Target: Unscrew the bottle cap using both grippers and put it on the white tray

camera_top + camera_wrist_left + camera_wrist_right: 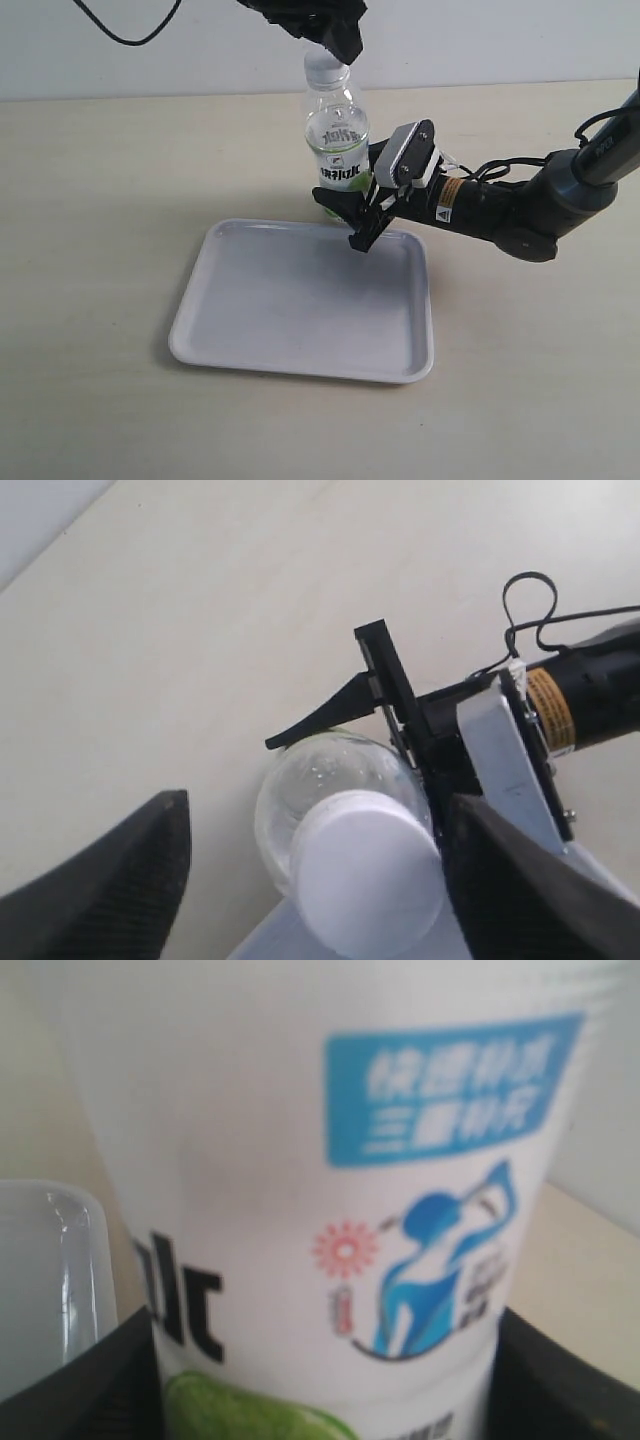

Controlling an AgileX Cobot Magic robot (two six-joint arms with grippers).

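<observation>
1. right hand (352,215) is clenched round the bottle (338,130) at its label, holding it upright just behind the tray (300,310) on the worktop (100,200).
2. left hand (318,815) straddles the cap (365,875), fingers spread, not gripping.
3. cap sits on the bottle; gripping, unscrewing and traying all remain.

Clear bottle (338,135), white label (300,1160) showing dark characters, a green patch, blue panel, red sunburst; white cap (367,875); glossy white tray (290,310) on pale beige bench (100,200)
</observation>
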